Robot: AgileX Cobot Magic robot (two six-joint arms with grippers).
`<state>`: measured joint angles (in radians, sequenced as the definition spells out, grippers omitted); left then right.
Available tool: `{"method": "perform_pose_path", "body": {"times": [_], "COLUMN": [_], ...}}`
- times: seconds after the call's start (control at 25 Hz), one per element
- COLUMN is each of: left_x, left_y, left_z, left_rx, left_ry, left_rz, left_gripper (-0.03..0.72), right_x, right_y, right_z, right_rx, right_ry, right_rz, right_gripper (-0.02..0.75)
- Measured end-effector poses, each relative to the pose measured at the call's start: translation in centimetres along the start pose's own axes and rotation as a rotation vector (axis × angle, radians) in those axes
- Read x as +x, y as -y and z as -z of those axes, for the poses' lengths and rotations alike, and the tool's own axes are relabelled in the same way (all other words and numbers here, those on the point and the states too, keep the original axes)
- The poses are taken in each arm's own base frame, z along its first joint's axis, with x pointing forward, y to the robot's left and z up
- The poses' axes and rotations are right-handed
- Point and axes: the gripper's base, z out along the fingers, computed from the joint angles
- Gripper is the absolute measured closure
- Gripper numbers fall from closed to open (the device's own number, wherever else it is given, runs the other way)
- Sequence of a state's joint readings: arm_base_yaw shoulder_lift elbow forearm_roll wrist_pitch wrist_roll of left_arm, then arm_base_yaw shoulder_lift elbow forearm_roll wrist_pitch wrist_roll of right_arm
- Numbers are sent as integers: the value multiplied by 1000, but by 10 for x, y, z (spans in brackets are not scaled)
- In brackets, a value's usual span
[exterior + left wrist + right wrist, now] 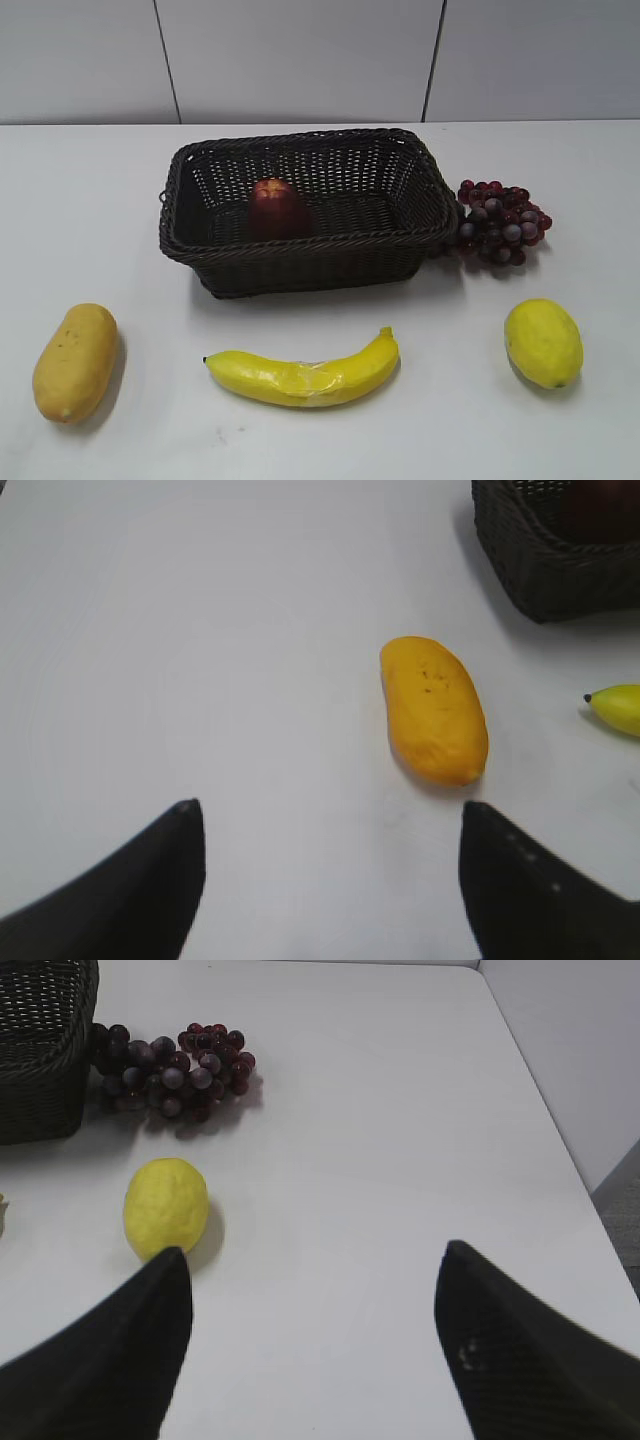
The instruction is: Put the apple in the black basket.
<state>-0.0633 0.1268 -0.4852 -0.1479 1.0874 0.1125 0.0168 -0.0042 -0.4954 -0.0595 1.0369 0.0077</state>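
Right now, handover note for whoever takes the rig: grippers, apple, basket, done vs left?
Left gripper: open, empty, above bare table near the mango.
Right gripper: open, empty, near the lemon.
Apple: inside the black basket, left of centre on its floor.
Done: apple is in the basket; nothing is gripped.
Left: nothing on the task as far as the views show. Banana and grapes lie outside the basket.

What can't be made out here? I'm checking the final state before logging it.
- apple: its underside, hidden by the black basket front wall, exterior view.
- left gripper, right gripper: only fingertips show, rest cut by the wrist views' bottom edge.
- Both arms: absent from the exterior view.
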Motion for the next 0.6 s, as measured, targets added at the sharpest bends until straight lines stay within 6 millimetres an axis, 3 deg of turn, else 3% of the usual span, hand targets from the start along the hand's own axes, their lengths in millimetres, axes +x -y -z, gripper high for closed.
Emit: {"method": "perform_pose_path", "body": {"times": [0.28, 0.6], "left_x": [10, 11], "left_y": [3, 3], "left_z": [15, 16], "left_rx": [-7, -6], "left_ry": [123, 130], "left_rz": [-13, -14], "left_gripper": [99, 99], "right_x": [0, 0], "right_y": [0, 0], "right_z": [0, 0], "right_rx": [0, 0], "right_ry": [0, 0], "right_rz": [0, 1], "right_gripper": [167, 167]}}
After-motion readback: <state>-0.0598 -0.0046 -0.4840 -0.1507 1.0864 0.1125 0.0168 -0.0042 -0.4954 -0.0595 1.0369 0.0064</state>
